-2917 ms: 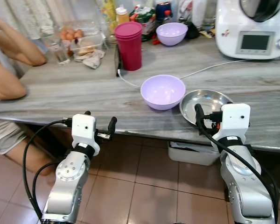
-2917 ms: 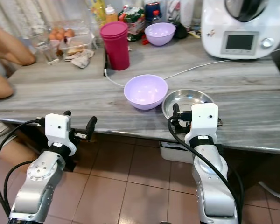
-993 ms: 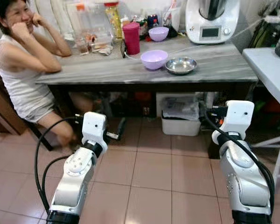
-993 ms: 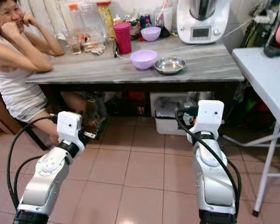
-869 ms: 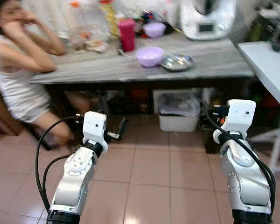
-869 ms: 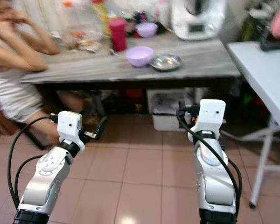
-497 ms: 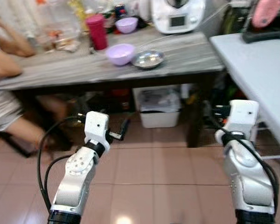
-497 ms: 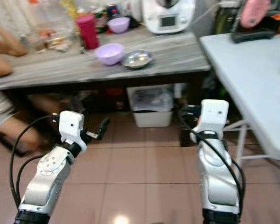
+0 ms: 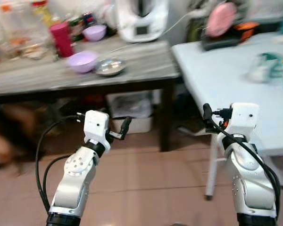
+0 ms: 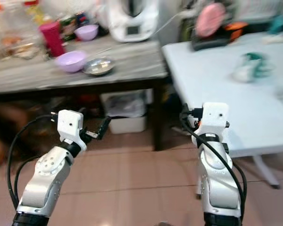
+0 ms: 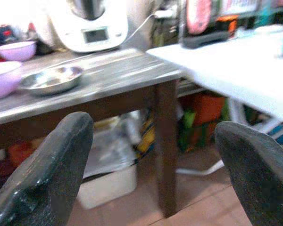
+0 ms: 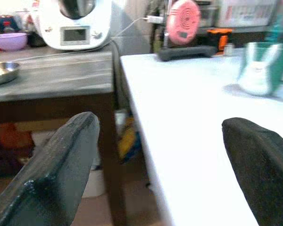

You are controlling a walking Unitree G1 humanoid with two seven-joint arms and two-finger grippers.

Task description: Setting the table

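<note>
Head views: both arms are raised over the tiled floor (image 9: 146, 188), holding nothing. The left gripper (image 9: 124, 128) sits left of centre; one black finger shows, so I can't tell its gap here. The right gripper (image 9: 206, 113) is at mid right, just beside the white table (image 9: 217, 75), its gap also unclear. In the upper left stands the grey table (image 9: 141, 63), carrying a lilac bowl (image 9: 82, 61) with a steel plate (image 9: 110, 67) just beside it, a red cup (image 9: 61, 38), a second bowl (image 9: 94, 32) and a white appliance (image 9: 142, 19). A pink fan (image 9: 220, 19) sits top right, and a green mug (image 10: 249, 67), blurred, is on the white table.

Left wrist view: its fingers (image 11: 47, 174) are spread wide, empty. Between them are the grey table's leg (image 11: 164, 141), the steel plate upper left, the lilac bowl at the left edge.

Right wrist view: fingers (image 12: 56, 174) wide apart, empty. The white table lies centre, the green mug upper right, the appliance upper left.
</note>
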